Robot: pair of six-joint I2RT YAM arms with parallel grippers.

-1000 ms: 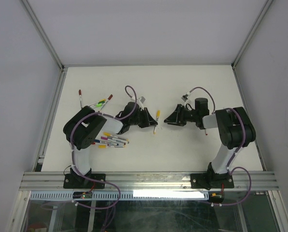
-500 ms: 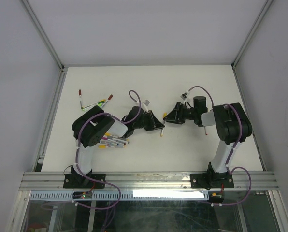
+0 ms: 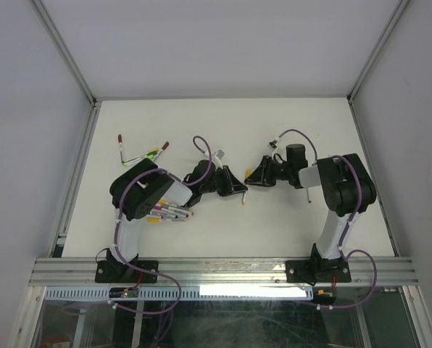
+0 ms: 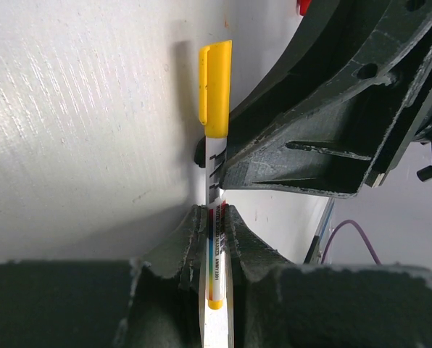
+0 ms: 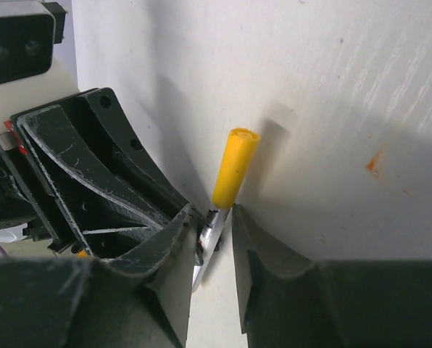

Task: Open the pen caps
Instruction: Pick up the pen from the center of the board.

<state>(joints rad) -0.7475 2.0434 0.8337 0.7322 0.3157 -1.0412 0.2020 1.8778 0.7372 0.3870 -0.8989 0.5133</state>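
A pen (image 4: 214,246) with a white barrel and a yellow cap (image 4: 216,87) is clamped in my left gripper (image 4: 214,214), which is shut on the barrel near its yellow tail end. The pen points away from the camera, with the cap on. In the right wrist view the same yellow cap (image 5: 235,168) sticks out beyond my right gripper (image 5: 212,214). Its jaws stand on both sides of the barrel (image 5: 210,235), just below the cap. One finger touches the barrel and a thin gap shows at the other. In the top view the two grippers (image 3: 239,190) (image 3: 251,177) meet nose to nose at mid-table.
Several more capped pens (image 3: 169,212) lie bunched beside the left arm's elbow. A few others (image 3: 147,154) lie at the back left, one with a red cap (image 3: 120,138). A single pen (image 3: 309,196) lies under the right arm. Walls enclose the white table (image 3: 288,123).
My left arm carried the yellow-capped pen to the right, then held still. My right gripper moved left onto the pen and its jaws narrowed around the barrel below the cap.
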